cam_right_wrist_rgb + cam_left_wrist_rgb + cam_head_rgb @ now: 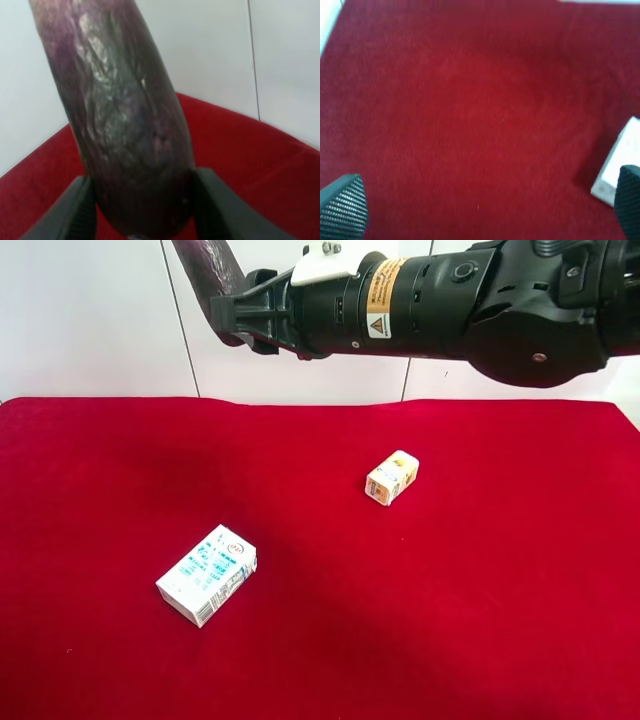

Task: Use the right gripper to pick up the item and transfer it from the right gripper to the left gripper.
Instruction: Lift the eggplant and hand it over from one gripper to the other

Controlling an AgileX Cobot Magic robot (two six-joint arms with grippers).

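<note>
Because a handover needs the eggplant toy [200, 275] clear of the surface [450, 640], the right tool [222, 318] clenches it near one end and holds it aloft, at about eleven o'clock in the exterior high view, its free length jutting past the jaws, likely to leave room for a second grip. The left tool [485, 205] hangs released and empty above the red surface, ready to receive, while the white-and-blue carton [207, 574] at seven o'clock and the small yellow carton [392, 477] at two o'clock lie untouched
</note>
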